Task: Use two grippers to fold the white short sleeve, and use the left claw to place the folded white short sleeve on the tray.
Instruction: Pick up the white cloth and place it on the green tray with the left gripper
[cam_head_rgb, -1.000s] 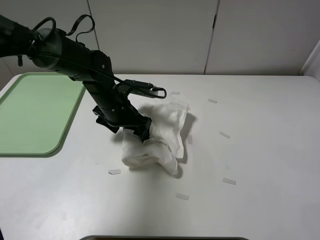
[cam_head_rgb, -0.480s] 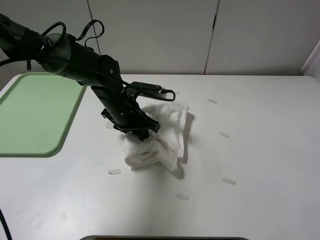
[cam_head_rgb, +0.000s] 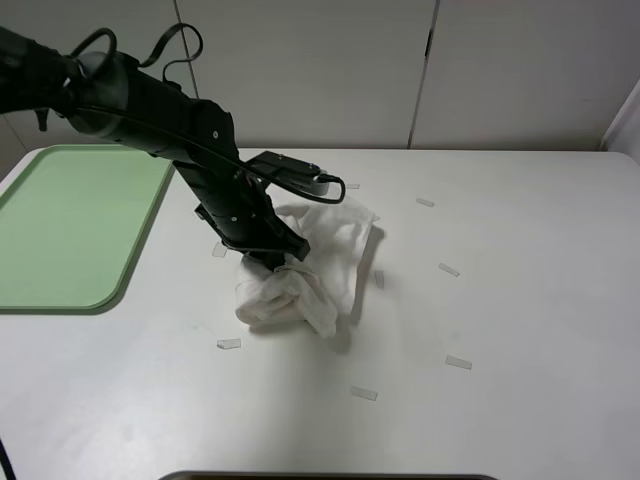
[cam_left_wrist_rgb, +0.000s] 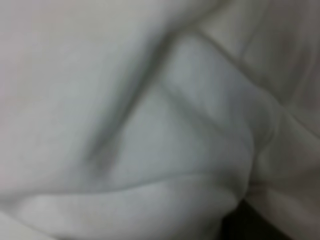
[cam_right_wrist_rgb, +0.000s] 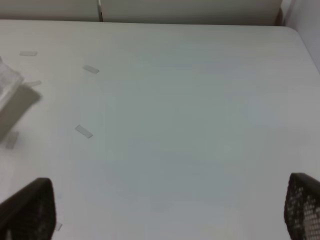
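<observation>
step: left claw (cam_head_rgb: 272, 258) was down on the bundled white short sleeve (cam_head_rgb: 305, 270), apparently grabbing it for the carry to the tray (cam_head_rgb: 70, 225).
how to do it well: should bite through all layers of the bundle, not just the top fold; lift clear of the table before swinging over, or loose edges will drag and unfold.
left claw state: fingers in the cloth, closed on the shirt; its wrist view was mostly white fabric (cam_left_wrist_rgb: 150, 120) filling the lens.
right gripper: (cam_right_wrist_rgb: 165, 220) jaws wide apart, nothing between them, parked over bare table away from the shirt.
shirt position: mid-table, crumpled, directly under and touching the claw tip, bulk spilling to the claw's near and right sides.
tray position: far left of the table, well apart from the shirt, nothing on it.
risk: loose bundle, may sag or open on the lift.
</observation>
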